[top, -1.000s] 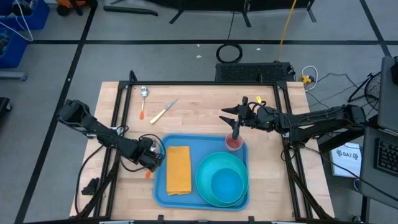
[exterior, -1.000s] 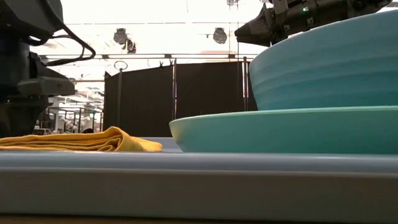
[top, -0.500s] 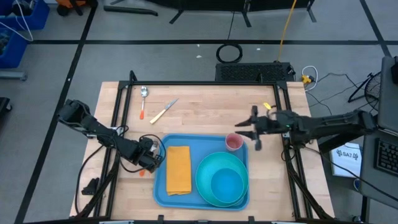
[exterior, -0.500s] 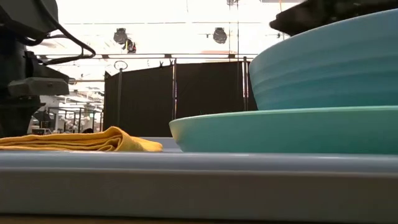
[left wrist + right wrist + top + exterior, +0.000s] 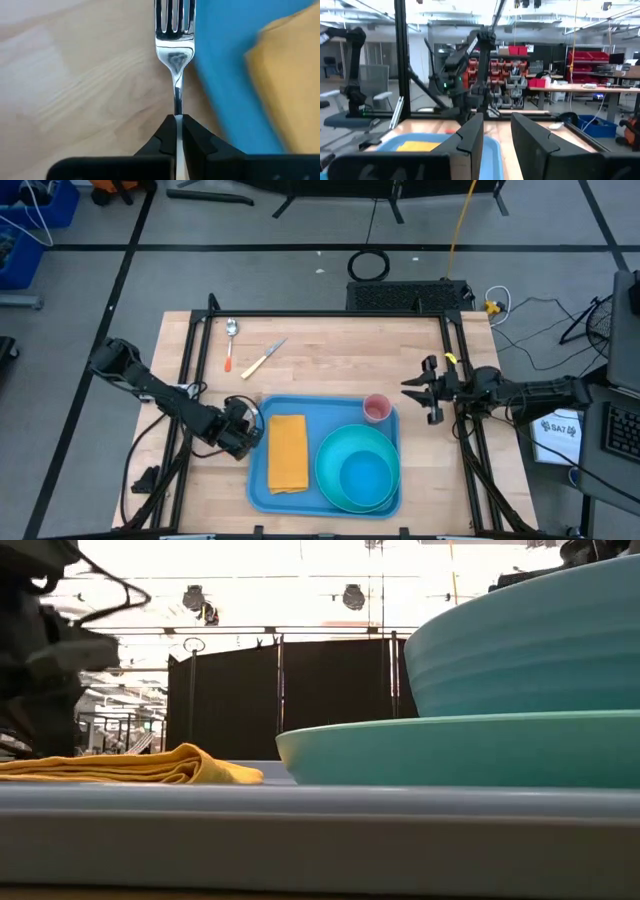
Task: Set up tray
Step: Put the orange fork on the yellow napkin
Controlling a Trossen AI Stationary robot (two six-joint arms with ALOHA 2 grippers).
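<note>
Your left gripper is clamped on the handle of a fork, low over the wood just beside the left rim of the tray, which lies at the near middle of the table. To do this step well, lift the fork straight up so the tines clear the rim, then carry it level over the tray and set it down on the folded yellow napkin (the napkin lies close to that rim, so the free strip looks narrow). Moving right across the tray, the turquoise plate with a bowl on it fills the right half, and a small pink cup stands at the far right corner; none of these should block you. A spoon and a knife wait on the table beyond the tray. Your right gripper hovers off the tray's right edge, fingers parted and empty, well clear of your path.
</note>
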